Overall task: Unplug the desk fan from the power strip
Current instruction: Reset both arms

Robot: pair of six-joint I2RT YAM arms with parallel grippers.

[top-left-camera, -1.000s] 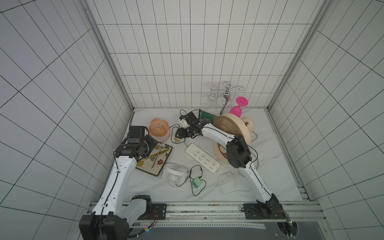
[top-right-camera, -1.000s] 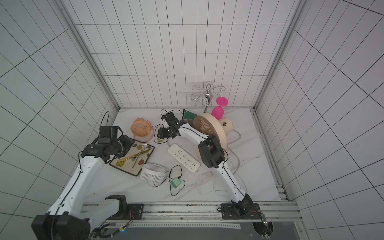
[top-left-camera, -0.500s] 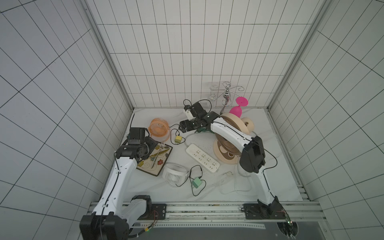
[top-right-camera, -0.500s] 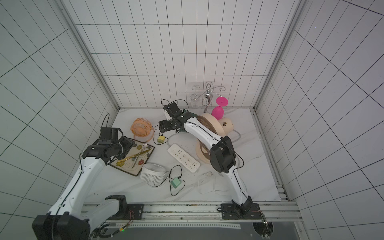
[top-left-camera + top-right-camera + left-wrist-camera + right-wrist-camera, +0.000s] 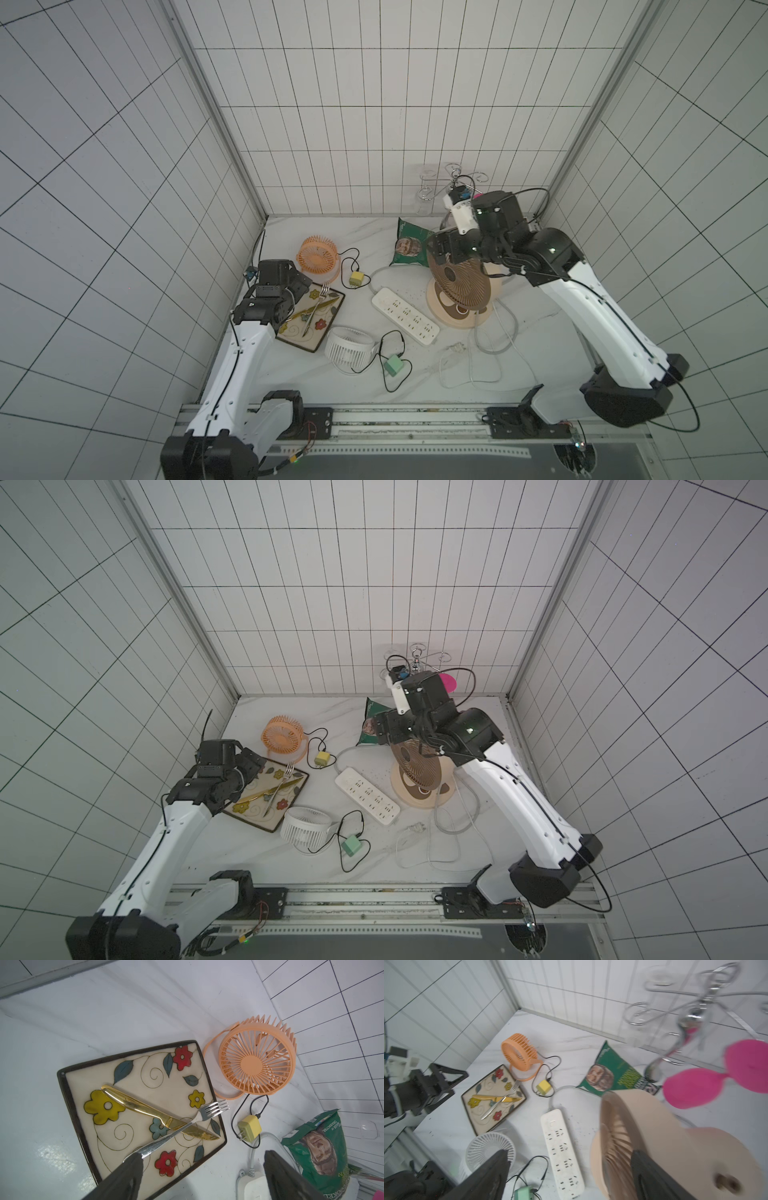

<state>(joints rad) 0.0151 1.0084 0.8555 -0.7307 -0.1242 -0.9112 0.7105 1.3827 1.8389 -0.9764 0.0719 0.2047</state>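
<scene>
**Step:** unplug looks done.
- Long flat white plastic power strip (image 5: 405, 316) w/ dark socket rows + thick pale-grey cord lies flat mid-table, angled, btwn the small fans and the big one.
- Every socket in both top views reads empty. R wrist view is blurred but shows no plug seated either.

**Fans:** three on the table, can't tell which one the task means. All leads are loose.
- Small round orange plastic fan (image 5: 318, 259): its yellow cube adapter (image 5: 356, 277) lies on the table just beside the strip's cord end, prongs bare in the L wrist view.
- Small white grille fan (image 5: 348, 349): its green adapter (image 5: 392, 365) lies on the table near the strip's other end.
- Tall beige fan w/ brown grille (image 5: 457, 286): its white plug (image 5: 455, 347) lies loose near the strip.

**Hands:**
- L gripper (image 5: 202, 1157): jaws apart, nothing held, hangs over the dark-rimmed floral square plate (image 5: 127, 1056). The silver fork (image 5: 207, 1112) handle runs under one finger, no grip on it.
- R gripper (image 5: 570, 1154): jaws apart, empty, up high by the beige fan's head.

**Next (judgement):** no pull left. Confirm sockets are clear, park both arms, and keep R clear of the beige fan so it doesn't tip.
</scene>
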